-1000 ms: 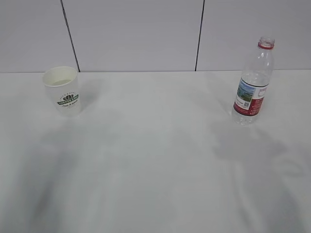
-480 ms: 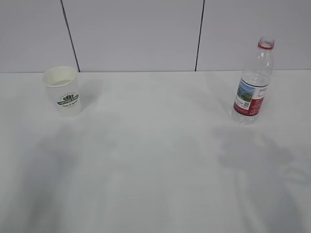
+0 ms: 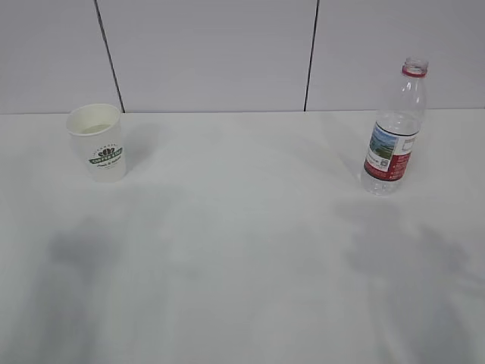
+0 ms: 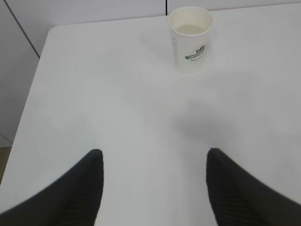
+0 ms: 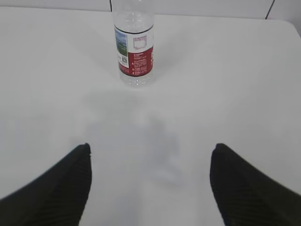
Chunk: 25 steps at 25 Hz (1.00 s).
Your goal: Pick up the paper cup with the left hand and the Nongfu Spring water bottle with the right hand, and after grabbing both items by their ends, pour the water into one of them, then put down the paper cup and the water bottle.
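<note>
Left gripper [image 4: 154,162] and right gripper [image 5: 150,157] wide open, empty.

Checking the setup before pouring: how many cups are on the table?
1: the cup stands upright at the table's far left, well apart from the bottle at far right.

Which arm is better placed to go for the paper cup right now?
The left. Its open claw faces the paper cup standing upright ahead of it, with bare table between. The right claw faces the water bottle instead.
</note>
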Motion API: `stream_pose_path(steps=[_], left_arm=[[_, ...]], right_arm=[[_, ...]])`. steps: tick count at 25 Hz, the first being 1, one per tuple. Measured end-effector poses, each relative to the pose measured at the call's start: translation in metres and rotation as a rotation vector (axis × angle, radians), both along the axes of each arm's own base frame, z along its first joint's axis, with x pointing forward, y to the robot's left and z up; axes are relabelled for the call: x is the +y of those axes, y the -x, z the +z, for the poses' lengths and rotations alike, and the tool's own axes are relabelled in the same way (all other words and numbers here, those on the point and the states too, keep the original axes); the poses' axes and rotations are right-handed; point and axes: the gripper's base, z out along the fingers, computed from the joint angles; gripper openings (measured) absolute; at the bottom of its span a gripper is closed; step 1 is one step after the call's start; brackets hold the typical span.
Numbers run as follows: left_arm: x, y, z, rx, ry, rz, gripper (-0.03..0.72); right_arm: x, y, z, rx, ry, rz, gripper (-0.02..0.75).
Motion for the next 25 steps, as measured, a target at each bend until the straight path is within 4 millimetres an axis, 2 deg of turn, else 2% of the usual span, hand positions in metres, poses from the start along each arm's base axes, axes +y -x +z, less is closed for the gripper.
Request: stream_pose_path(steps=[7, 14, 19, 25], left_arm=[[0.0, 0.021, -0.005, 0.053, -0.001, 0.001, 0.506], [0.001, 0.042, -0.001, -0.03, 0.003, 0.0, 0.507], [0.0, 0.053, 0.0, -0.083, 0.017, -0.007, 0.506], [-0.003, 0.058, -0.011, -0.087, 0.052, -0.023, 0.506]], right_arm=[[-0.002, 0.016, 0.006, -0.013, -0.003, -0.008, 0.566], [-0.004, 0.034, 0.007, -0.025, -0.007, -0.015, 0.564], [-0.005, 0.047, 0.007, -0.037, -0.009, -0.02, 0.564], [-0.007, 0.066, 0.013, -0.109, -0.017, -0.024, 0.564]])
